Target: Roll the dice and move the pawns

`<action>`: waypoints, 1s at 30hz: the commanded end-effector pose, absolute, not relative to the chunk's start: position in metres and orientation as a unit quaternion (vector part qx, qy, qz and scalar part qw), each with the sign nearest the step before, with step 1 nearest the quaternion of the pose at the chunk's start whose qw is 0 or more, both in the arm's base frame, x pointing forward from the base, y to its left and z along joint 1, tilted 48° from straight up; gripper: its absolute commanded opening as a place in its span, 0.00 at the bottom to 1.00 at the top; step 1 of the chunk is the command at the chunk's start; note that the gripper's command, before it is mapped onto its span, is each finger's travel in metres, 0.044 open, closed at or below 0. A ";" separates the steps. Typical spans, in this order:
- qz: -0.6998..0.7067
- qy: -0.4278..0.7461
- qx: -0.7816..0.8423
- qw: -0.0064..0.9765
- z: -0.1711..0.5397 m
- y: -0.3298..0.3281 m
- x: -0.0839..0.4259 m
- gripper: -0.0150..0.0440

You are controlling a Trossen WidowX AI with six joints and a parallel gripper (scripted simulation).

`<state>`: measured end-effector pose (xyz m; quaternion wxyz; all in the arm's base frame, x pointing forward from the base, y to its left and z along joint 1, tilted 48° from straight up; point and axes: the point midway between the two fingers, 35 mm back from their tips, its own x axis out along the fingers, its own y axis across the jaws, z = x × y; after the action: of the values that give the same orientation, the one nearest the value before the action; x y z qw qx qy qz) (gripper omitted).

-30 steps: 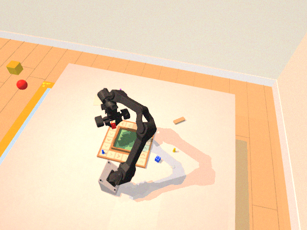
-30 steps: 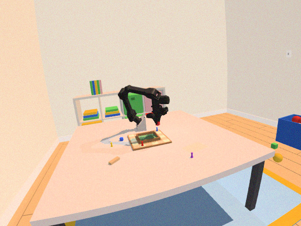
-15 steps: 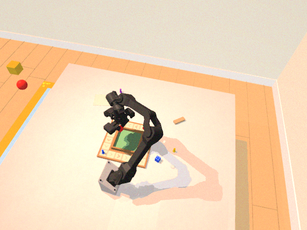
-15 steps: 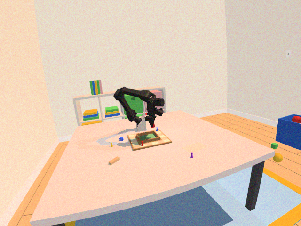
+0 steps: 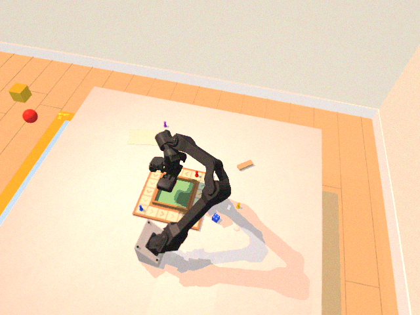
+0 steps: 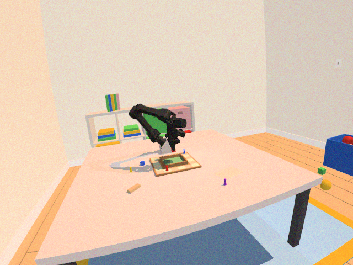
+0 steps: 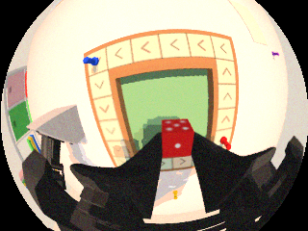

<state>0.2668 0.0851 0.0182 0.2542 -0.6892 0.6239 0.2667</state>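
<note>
Red die (image 6: 173,150) (image 7: 177,139) pinched in the jaws; blue die (image 5: 215,217) (image 6: 142,163) outside the board (image 5: 139,214) (image 6: 156,175) (image 7: 169,32).

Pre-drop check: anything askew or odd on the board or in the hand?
Nothing stands out: the hand grips the red die, the board looks intact, and both its pawns stand upright.

On the desk (image 5: 102,203) (image 6: 185,205), a purple pawn (image 5: 165,124) (image 6: 224,181) (image 7: 275,54) stands near a pale yellow sheet (image 5: 140,137) (image 6: 228,173) (image 7: 250,21). A yellow pawn (image 5: 238,205) (image 6: 130,169) (image 7: 175,194) stands well apart from them, and a tan block (image 5: 245,165) (image 6: 133,188) lies flat. Beyond, a low shelf unit (image 6: 140,107) carries upright books (image 6: 112,102) on top.
</note>
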 end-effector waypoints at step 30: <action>0.536 0.497 -0.528 0.433 0.009 0.070 0.256 0.25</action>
<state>0.2575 0.0699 0.0097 0.4062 -0.5422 0.5299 0.5102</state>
